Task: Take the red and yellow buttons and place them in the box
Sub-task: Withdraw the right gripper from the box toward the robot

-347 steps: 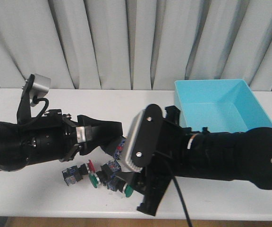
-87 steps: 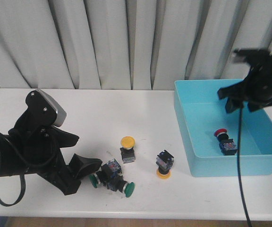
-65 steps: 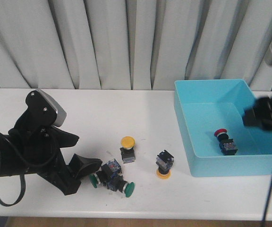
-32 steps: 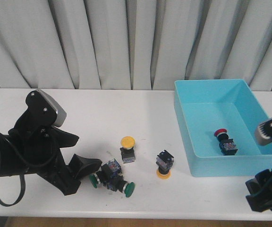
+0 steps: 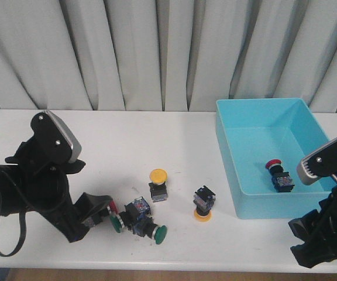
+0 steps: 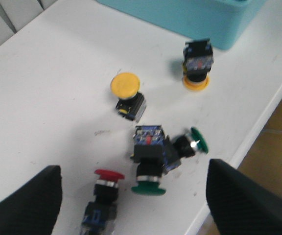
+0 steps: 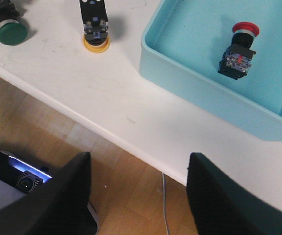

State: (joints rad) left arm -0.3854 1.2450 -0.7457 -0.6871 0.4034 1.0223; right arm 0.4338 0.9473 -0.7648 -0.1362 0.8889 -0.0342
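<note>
Red button (image 5: 278,174) lies in the blue box (image 5: 227,158); another red button (image 6: 102,196) sits on the table (image 5: 127,140), 7 o'clock of the yellow button (image 6: 127,94). Left gripper (image 6: 131,200) spread wide, touching nothing. Right gripper (image 7: 138,196) also wide apart, empty.

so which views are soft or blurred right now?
Left wrist view: soft all over, fingers dark blurs, green-capped switches smeared. Right wrist view: sharpest, red button in the box crisp, fingers defocused. Front view: even light, slightly soft.
</note>
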